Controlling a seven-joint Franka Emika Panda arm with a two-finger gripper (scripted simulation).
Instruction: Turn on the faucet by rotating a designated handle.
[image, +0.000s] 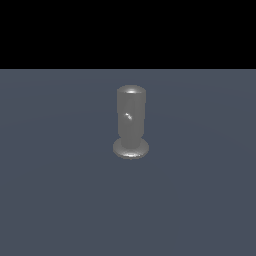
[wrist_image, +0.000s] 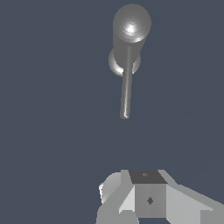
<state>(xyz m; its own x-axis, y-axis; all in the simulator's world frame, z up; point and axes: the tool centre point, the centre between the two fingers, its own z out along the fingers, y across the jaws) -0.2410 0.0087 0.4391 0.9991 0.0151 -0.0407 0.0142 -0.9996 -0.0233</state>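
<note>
The faucet is a glossy grey upright cylinder on a round disc base, standing mid-floor in the exterior view. From the wrist view I look down on its rounded top. The handle, a thin straight rod, projects sideways from near the top, and its rounded end points toward my gripper. In the exterior view the handle shows only as a small bright glint on the cylinder's front. My gripper appears only in the wrist view as grey blocks at the picture's edge, well apart from the rod's tip. Its jaws cannot be made out.
A flat dark blue-grey floor spreads around the faucet. A black band fills the exterior view above the floor's far edge. The arm does not show in the exterior view.
</note>
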